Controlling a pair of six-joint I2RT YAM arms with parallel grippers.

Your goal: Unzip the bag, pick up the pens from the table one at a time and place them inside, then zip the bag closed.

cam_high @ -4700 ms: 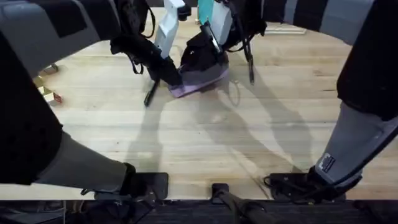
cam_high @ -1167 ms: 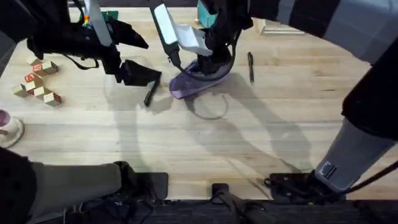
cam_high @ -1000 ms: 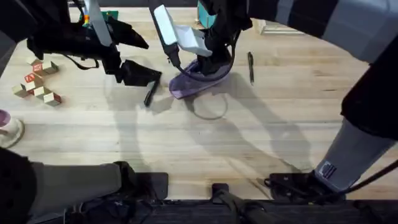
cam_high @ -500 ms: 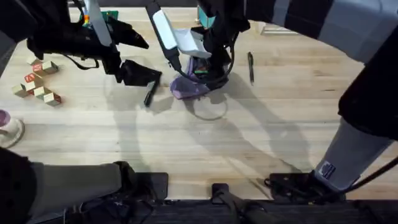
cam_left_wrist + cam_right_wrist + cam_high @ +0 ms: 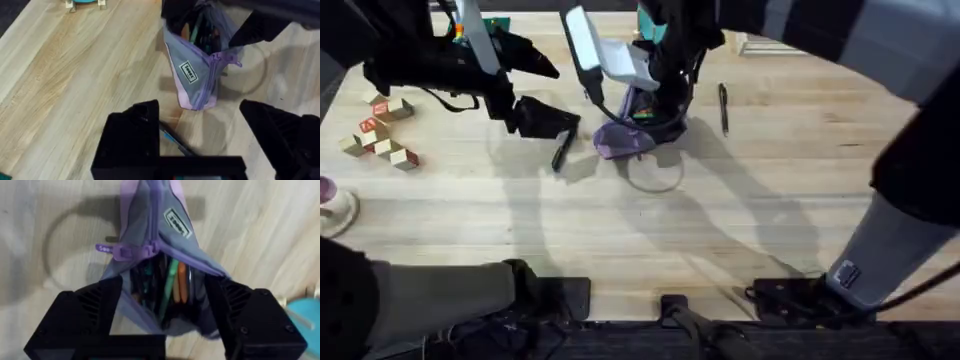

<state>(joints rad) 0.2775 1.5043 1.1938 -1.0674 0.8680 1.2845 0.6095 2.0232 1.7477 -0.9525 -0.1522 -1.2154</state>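
Observation:
The lavender bag [image 5: 625,138] lies at the table's [image 5: 650,250] far middle, its unzipped end lifted and gaping. In the right wrist view the bag [image 5: 172,220] shows coloured pens inside and a purple zipper pull [image 5: 131,251]. My right gripper [image 5: 658,105] [image 5: 162,287] is open, its fingers straddling the bag's open mouth. My left gripper [image 5: 545,118] [image 5: 197,112] is open and holds nothing, a short way left of the bag [image 5: 195,75]. One black pen [image 5: 561,152] [image 5: 172,141] lies just below the left gripper. The other pen [image 5: 723,107] lies right of the bag.
Small wooden blocks [image 5: 382,135] sit at the left and a cup [image 5: 330,205] stands at the left edge. A teal object [image 5: 650,20] stands behind the bag. A faint ring-shaped shadow of the right arm's cable lies just in front of the bag.
The left gripper let go of the bag and moved off to the left, then held still. The right gripper shifted slightly, and the bag's open end rose and gaped wider.

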